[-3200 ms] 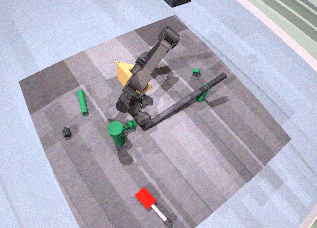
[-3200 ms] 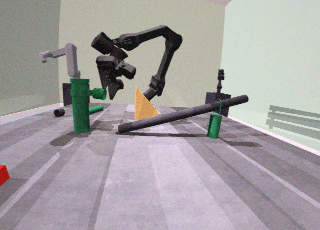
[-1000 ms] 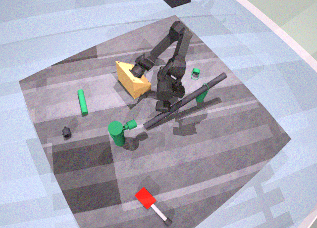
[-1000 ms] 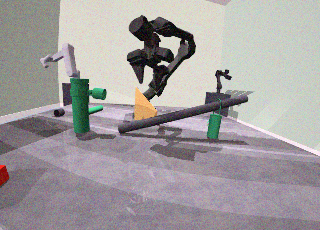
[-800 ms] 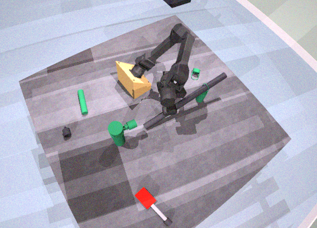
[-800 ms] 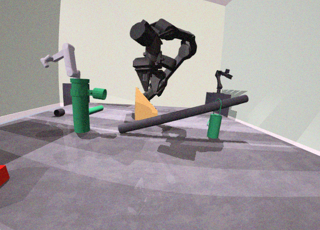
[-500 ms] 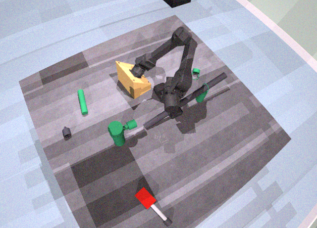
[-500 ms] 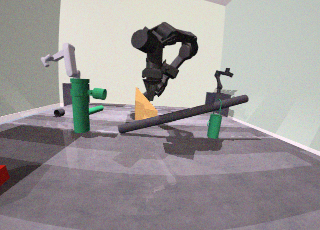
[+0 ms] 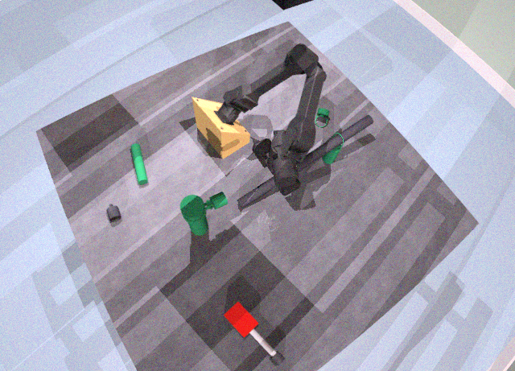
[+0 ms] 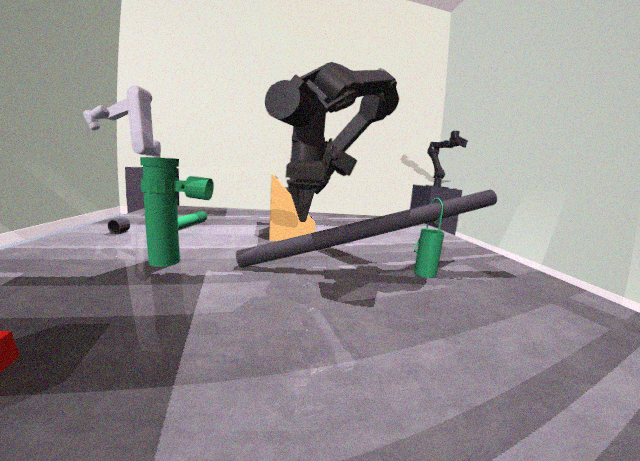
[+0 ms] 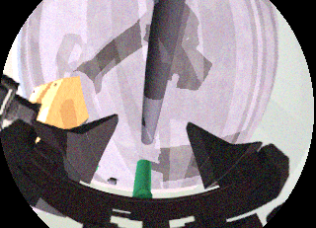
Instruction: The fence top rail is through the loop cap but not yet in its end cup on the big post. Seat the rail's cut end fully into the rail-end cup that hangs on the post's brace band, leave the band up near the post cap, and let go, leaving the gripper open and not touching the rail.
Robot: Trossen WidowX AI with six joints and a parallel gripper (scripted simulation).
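Observation:
The dark grey top rail [image 9: 255, 195] [image 10: 361, 230] [image 11: 160, 60] slopes, its far part through the green wire loop [image 10: 440, 217] above the short green post [image 9: 331, 155] [image 10: 430, 253]. Its cut end is low, apart from the green rail-end cup [image 9: 219, 199] [image 10: 200, 187]. The cup hangs on the brace band [image 10: 150, 183], high on the big green post [image 9: 199, 225] [image 10: 162, 229] near its cap. My gripper [image 10: 303, 219] [image 11: 153, 121] is open and empty, pointing down just above the rail, which runs between the fingertips in the wrist view. The arm hides the fingers in the top view.
A yellow wedge block [image 9: 208, 129] [image 10: 283, 218] [image 11: 69, 102] stands beside the arm. A green rod [image 9: 139, 164] [image 10: 192, 220] and a small dark fitting [image 9: 113, 214] [image 10: 118, 225] lie beyond the post. A red-headed mallet [image 9: 241, 318] lies in front. A green clamp [image 9: 323, 113] lies near the rail's raised end.

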